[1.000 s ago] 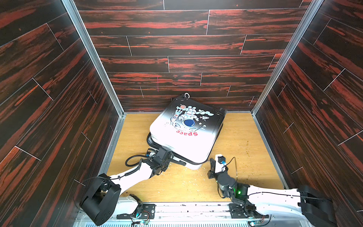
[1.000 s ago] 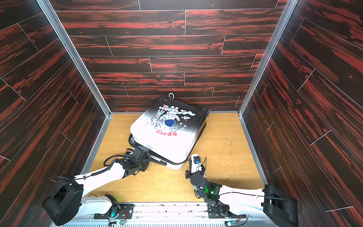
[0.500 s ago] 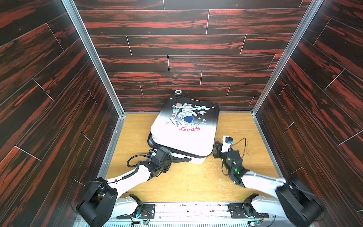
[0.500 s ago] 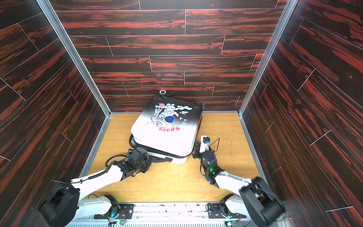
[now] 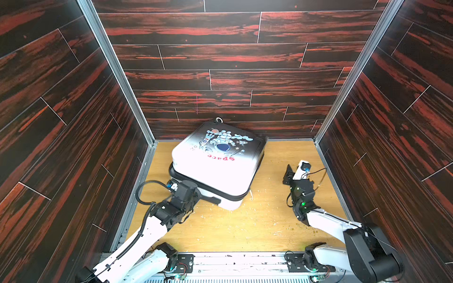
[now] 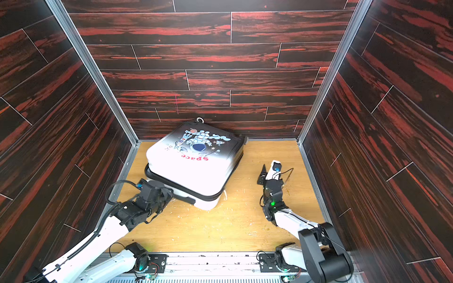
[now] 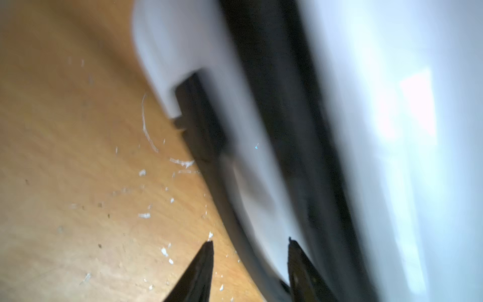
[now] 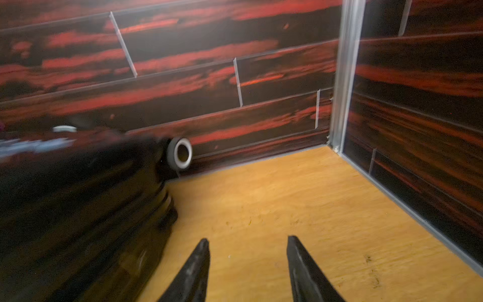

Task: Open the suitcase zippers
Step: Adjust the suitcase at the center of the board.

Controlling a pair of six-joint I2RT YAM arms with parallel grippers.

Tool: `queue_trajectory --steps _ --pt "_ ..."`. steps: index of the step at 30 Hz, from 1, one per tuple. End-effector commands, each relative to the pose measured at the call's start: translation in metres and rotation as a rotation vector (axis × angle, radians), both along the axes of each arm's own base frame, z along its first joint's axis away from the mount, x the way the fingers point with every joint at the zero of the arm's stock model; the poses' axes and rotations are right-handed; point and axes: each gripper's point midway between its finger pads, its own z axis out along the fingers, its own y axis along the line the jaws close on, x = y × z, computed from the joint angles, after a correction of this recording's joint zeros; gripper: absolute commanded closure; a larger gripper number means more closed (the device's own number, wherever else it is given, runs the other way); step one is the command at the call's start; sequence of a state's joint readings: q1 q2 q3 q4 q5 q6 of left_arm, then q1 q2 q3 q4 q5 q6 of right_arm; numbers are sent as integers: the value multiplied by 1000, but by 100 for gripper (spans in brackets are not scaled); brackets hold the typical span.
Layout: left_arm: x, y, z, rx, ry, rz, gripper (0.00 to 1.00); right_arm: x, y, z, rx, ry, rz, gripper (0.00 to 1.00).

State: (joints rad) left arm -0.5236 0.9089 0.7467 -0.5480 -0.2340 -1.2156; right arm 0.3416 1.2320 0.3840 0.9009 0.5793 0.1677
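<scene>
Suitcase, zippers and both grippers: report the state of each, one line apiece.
suitcase: lying flat on the floor, printed lid up, lid down on the lower shell.
zippers: black track along the seam, too blurred to tell zipped from unzipped.
left gripper: open, at the suitcase's near edge, gripping nothing.
right gripper: open and empty, over bare floor beside the suitcase.

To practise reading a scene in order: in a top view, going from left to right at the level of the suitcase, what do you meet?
Left side wall → suitcase → right gripper → right side wall.
</scene>
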Motion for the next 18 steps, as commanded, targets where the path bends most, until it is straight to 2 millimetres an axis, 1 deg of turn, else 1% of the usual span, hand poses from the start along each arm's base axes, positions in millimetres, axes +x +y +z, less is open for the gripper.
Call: queue_trajectory --steps 1,2,3,4,5,7,8,9,10,11,12,14,16,18 --pt "-6 -7 -4 91 50 -121 44 -5 -10 20 -24 -16 -62 39" --pt "-7 -8 -5 103 55 -139 43 -6 -8 20 -32 8 -47 38" --pt "-7 -6 -1 125 47 -146 43 -7 -7 23 -22 21 -36 38" --pt "-7 -1 5 148 33 -138 42 -7 -4 25 -11 32 -19 38" --pt "-5 2 16 177 7 -146 41 -8 0 27 1 44 8 38" --pt "5 12 49 263 -87 -144 33 -11 7 30 45 77 41 38" --pt "13 24 69 307 -141 -77 25 -12 14 29 84 106 76 38" --pt "21 29 93 339 -193 -59 15 -14 22 28 120 146 114 39" --pt "31 33 115 385 -247 -53 9 -15 29 26 149 189 142 40" --pt "41 43 139 461 -290 -8 4 -17 38 27 172 228 181 40" --pt "50 55 158 526 -301 51 0 -19 49 27 181 257 220 40" --pt "75 76 182 571 -301 133 0 -26 66 32 194 277 282 39" --pt "100 102 195 607 -275 235 0 -33 79 32 246 316 340 39" --pt "126 129 193 591 -240 304 0 -37 87 31 278 367 377 39"
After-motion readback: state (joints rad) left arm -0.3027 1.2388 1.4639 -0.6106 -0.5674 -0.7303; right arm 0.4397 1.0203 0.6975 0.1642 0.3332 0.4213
